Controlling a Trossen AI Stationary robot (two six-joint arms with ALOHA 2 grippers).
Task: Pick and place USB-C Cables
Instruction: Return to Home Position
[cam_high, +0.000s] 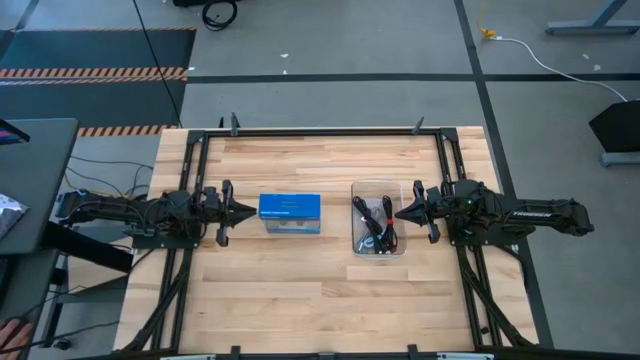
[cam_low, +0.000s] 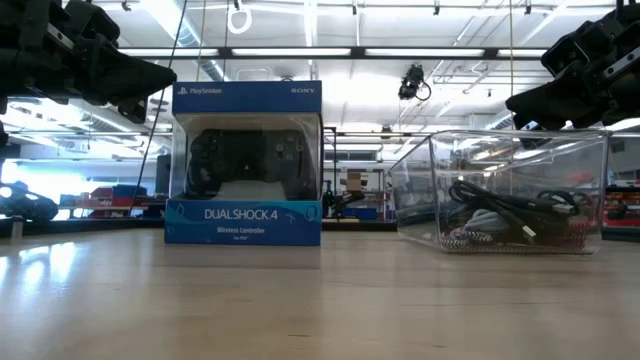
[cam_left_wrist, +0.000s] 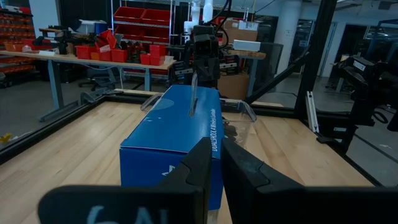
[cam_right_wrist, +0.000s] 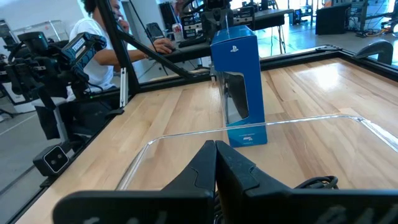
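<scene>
Several USB-C cables (cam_high: 374, 226), mostly black, lie tangled on the floor of a clear plastic tray (cam_high: 356, 190); in the low view the cables (cam_low: 505, 215) show through the tray's wall. My right gripper (cam_high: 400, 212) is shut and hovers level at the tray's right rim, above the cables. In its wrist view the right gripper (cam_right_wrist: 216, 157) points over the tray's rim (cam_right_wrist: 186, 133), and a bit of cable (cam_right_wrist: 318, 182) shows. My left gripper (cam_high: 251, 211) is shut, just left of the blue box (cam_high: 290, 214), and touches nothing.
The blue DualShock box (cam_low: 246, 165) stands upright on the table between the two grippers, left of the tray (cam_low: 500, 150). Black frame rails (cam_high: 330, 131) run along the table's edges. A seated person (cam_right_wrist: 99, 37) shows beyond the table.
</scene>
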